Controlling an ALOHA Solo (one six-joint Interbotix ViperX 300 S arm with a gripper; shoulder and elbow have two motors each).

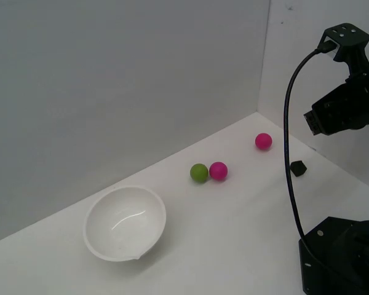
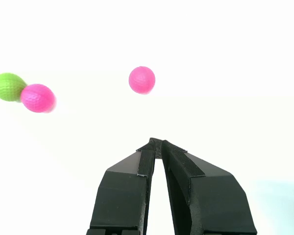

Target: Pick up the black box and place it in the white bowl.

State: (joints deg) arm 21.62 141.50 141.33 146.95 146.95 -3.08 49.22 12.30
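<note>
My claw is up high and holding nothing, and the little black box waits on the table.

My gripper (image 2: 156,143) has its two fingers pressed together at the tips, with nothing between them. I see only a lone pink ball (image 2: 141,80) ahead, and a green ball (image 2: 8,86) touching another pink ball (image 2: 37,98) off to the side. The black box (image 1: 298,167) sits below my arm, so my wrist camera misses it. I think I must open up and go down. The white bowl (image 1: 104,243) sits well apart, toward the exterior view's left, empty and ready.
</note>
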